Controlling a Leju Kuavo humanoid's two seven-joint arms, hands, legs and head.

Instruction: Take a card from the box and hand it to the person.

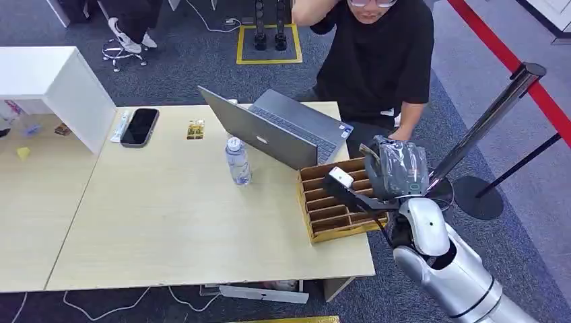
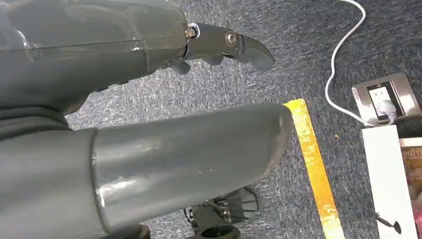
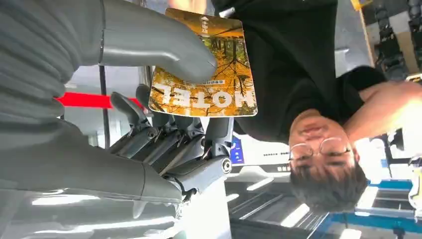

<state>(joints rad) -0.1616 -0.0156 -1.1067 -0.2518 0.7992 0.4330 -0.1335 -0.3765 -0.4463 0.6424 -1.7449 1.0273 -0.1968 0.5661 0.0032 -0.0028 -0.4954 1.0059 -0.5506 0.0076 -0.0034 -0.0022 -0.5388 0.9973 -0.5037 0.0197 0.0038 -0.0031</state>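
The left hand [image 2: 149, 129] hangs over the floor, fingers apart, nothing held. Over the box [image 1: 337, 202] on the table [image 1: 168, 215], the card [image 3: 209, 74] is pinched by the right hand [image 3: 164, 114]; thin, stiff and slick, it is best received by its free edge.

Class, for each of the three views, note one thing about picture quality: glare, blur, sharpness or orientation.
Head view: even light, sharp across the table. Left wrist view: the left hand close up is soft and shows glossy highlights, while the carpet is sharper. Right wrist view: upside down; the card in the right hand reads clearly, and the person's arm is washed out by bright light.
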